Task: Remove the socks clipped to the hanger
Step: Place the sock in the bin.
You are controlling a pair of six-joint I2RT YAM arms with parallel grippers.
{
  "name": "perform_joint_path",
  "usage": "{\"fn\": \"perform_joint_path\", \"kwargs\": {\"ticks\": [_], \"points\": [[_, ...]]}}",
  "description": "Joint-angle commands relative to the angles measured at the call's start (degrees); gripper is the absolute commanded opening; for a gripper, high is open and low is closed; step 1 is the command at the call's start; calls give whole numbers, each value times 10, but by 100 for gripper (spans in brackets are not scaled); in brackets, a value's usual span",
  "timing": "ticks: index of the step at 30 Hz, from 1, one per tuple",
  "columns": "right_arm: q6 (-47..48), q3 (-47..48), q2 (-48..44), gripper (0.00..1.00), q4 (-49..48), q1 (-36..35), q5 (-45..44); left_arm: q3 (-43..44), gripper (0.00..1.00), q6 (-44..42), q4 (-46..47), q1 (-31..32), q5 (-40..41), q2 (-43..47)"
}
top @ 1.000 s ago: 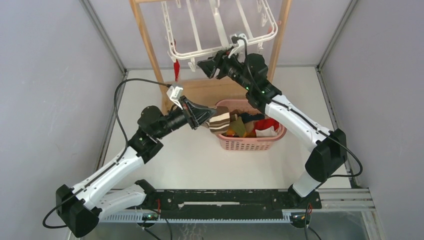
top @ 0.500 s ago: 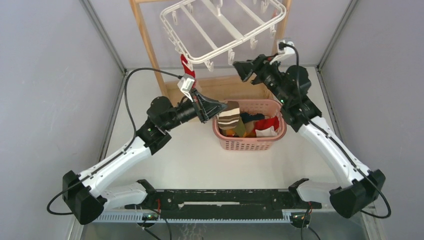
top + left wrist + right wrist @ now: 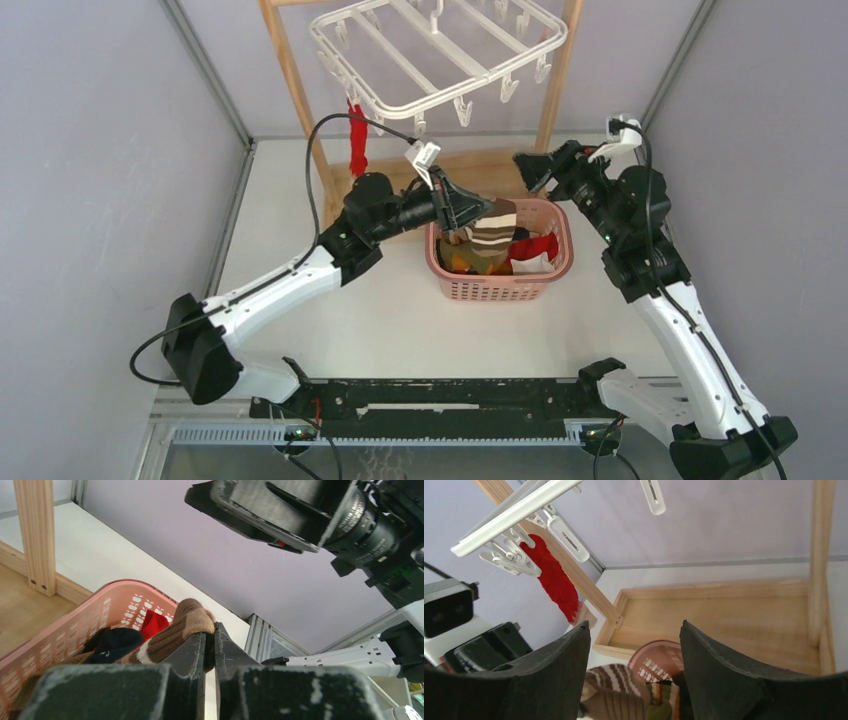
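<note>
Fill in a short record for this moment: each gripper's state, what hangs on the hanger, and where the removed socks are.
left gripper: shut on a brown striped sock, held over the basket
right gripper: open, empty, raised beside the basket below the hanger
hanger: one red sock clipped at its left corner; the far side is cut off from view
basket: pink, holds several socks of mixed colours
task status: not finished, the red sock is to be unclipped

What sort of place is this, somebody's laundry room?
Likely a robot test booth, not a home: plain grey walls box in a white table, with a clip hanger and a pink basket of socks staged there.
</note>
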State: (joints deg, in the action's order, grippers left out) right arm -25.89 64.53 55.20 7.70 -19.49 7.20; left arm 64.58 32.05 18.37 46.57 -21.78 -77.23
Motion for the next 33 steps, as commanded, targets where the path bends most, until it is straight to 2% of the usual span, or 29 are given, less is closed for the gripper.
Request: {"fn": "perform_joint_path", "kwargs": {"ticks": [1, 11, 15, 20, 27, 33], "points": [[4, -8, -37, 73, 32, 23, 11, 55, 2, 8, 41, 12, -15, -42], [7, -22, -71, 74, 62, 59, 36, 71, 6, 21, 65, 29, -9, -146], [4, -31, -72, 74, 61, 65, 45, 76, 16, 10, 55, 33, 0, -182], [3, -38, -74, 74, 60, 70, 54, 132, 20, -33, -79, 44, 55, -225], [0, -47, -75, 75, 57, 74, 64, 207, 52, -51, -250, 46, 121, -286], [-2, -59, -76, 75, 51, 79, 72, 245, 61, -84, -353, 59, 187, -304]]}}
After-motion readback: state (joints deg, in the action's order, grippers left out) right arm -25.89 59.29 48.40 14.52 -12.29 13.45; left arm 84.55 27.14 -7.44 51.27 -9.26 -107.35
